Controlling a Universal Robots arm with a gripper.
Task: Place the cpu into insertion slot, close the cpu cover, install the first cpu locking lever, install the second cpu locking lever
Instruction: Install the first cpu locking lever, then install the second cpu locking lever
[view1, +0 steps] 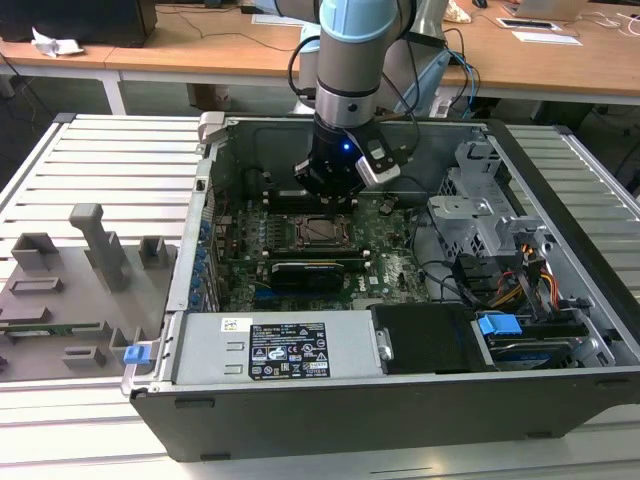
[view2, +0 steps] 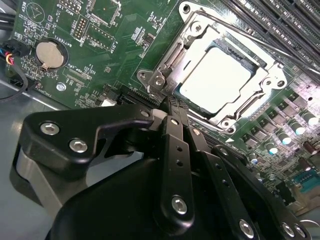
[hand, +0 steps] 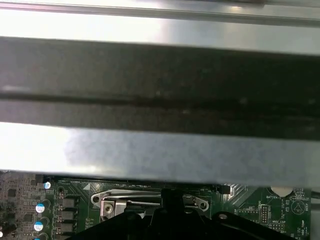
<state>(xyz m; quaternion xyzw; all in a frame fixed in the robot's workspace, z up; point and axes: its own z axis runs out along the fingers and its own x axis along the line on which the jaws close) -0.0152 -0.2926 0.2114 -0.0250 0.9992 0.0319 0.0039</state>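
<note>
Two risks, I'd judge: the coin cell (view2: 49, 54) and small parts at the second wrist view's left sit near the black linkage, so a sideways swing could clip them; and pressing off-centre on the cover (view2: 226, 75) could skew the cpu (view2: 216, 81) in the slot (view1: 322, 230). Gripper (view2: 167, 102): fingers look pinched together w/ nothing between them, tips at the socket edge by the hinge; contact unclear.
</note>
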